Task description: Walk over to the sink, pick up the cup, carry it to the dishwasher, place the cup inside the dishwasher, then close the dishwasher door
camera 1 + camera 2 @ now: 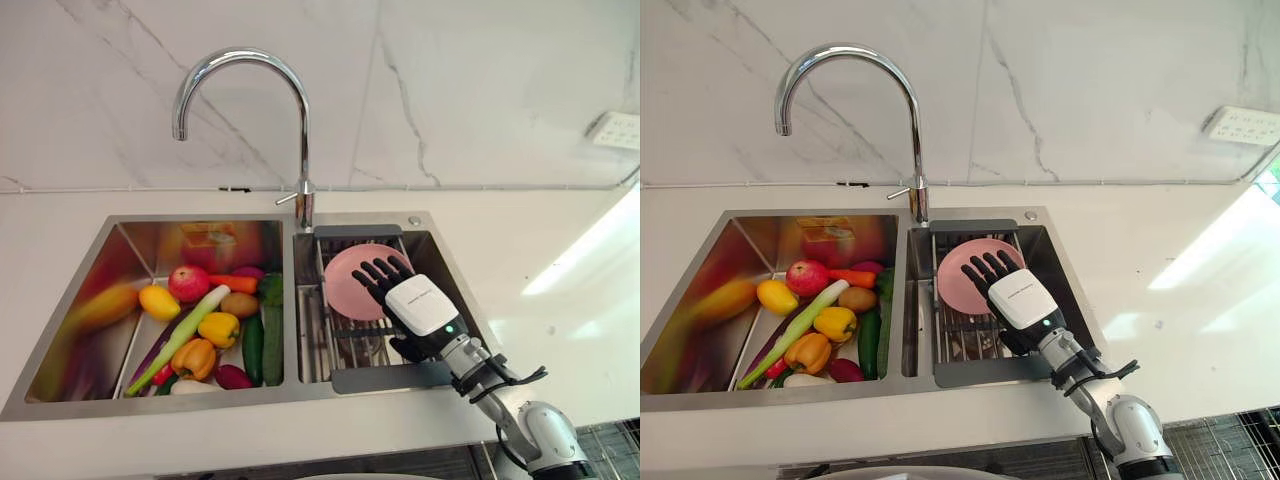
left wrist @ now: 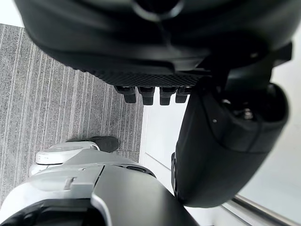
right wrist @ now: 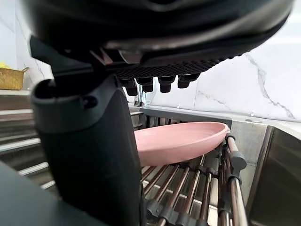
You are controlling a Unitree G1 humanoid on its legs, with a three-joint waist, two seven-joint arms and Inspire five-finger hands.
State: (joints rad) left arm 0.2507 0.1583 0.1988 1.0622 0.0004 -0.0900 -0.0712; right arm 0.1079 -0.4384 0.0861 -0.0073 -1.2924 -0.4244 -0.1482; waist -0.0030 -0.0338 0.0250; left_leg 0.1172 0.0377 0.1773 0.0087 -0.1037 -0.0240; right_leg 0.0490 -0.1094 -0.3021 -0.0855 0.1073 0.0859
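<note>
A pink plate (image 1: 345, 280) lies tilted on a dark roll-up rack (image 1: 340, 345) across the right basin of the steel sink (image 1: 200, 405). My right hand (image 1: 420, 305) hovers just over the plate's near edge, open, its fingers straight and pointing towards the back wall. The right wrist view has the plate (image 3: 178, 141) just past the fingertips (image 3: 160, 84), resting on the rack's bars (image 3: 188, 197). The hand hides the part of the rack under it. My left hand (image 2: 221, 141) hangs low over grey carpet, fingers relaxed and holding nothing.
The left basin holds several vegetables and fruits (image 1: 205, 320). A tall chrome faucet (image 1: 300, 130) rises between the basins. White counter (image 1: 560, 280) runs to the right, with a wall socket (image 1: 615, 130) above it. A marble wall stands behind.
</note>
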